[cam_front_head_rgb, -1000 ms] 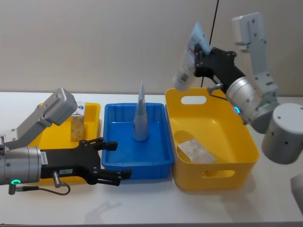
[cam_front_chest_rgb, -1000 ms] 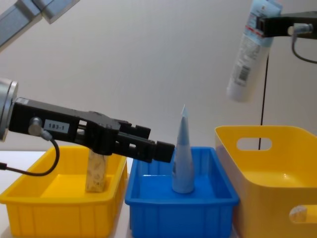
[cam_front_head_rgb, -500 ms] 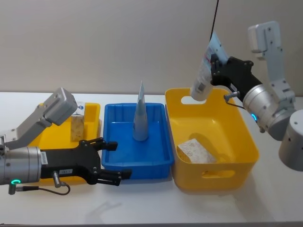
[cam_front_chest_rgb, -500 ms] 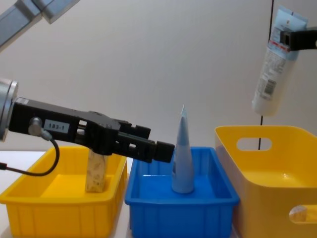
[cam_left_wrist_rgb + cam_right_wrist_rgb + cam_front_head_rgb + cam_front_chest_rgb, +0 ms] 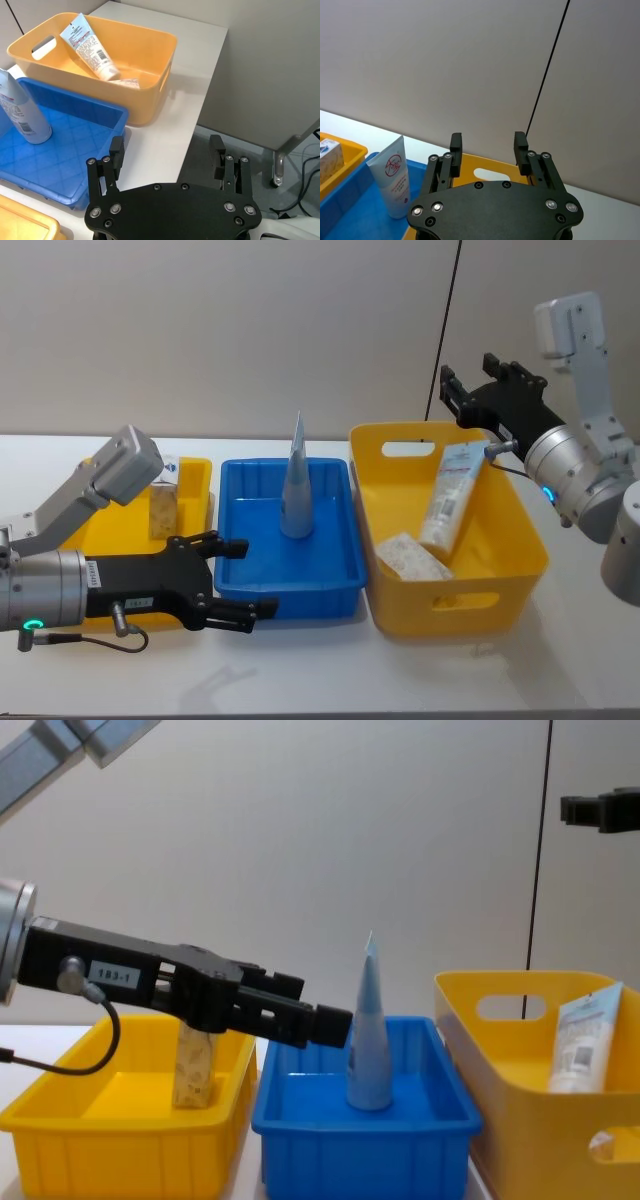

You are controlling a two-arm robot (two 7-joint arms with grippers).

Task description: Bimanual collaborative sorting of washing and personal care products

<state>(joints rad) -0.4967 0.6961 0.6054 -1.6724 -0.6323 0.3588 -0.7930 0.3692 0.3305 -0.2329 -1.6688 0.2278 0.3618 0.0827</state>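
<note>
1. The left gripper (image 5: 228, 580) hangs low in front of the blue tray (image 5: 330, 585), near its left front corner. Its fingers are spread wide and hold nothing.
2. The yellow tray (image 5: 195, 472) sits on the far left. It is ribbed plastic with low walls. The carton (image 5: 165, 503) stands up in it, a little box with brown flowers and a blue-white top.
3. The blue tray is next. It is shiny plastic with a criss-cross floor. One tube (image 5: 296, 480) stands on its cap in the middle. It is pale blue, round at the bottom and flat and pointy at the top.
4. The yellow tub (image 5: 500, 590) is on the right. It is deep, with slots for handles. The pack (image 5: 412, 558) lies flat on its floor, cream with brown flowers and soft-looking.
5. The other tube (image 5: 452, 493) is in the tub too. It leans on the right wall, cap end down, touching the pack. It has a white label with bars.
6. The right gripper (image 5: 478, 392) is up high, above the back rim of the tub. Its fingers are spread apart and empty.
7. I think the step in hand is dropping this tube into the tub, and that looks done. All four things sit in a tray or tub.
8. Next, the right arm only needs to pull clear without bumping the tub.
</note>
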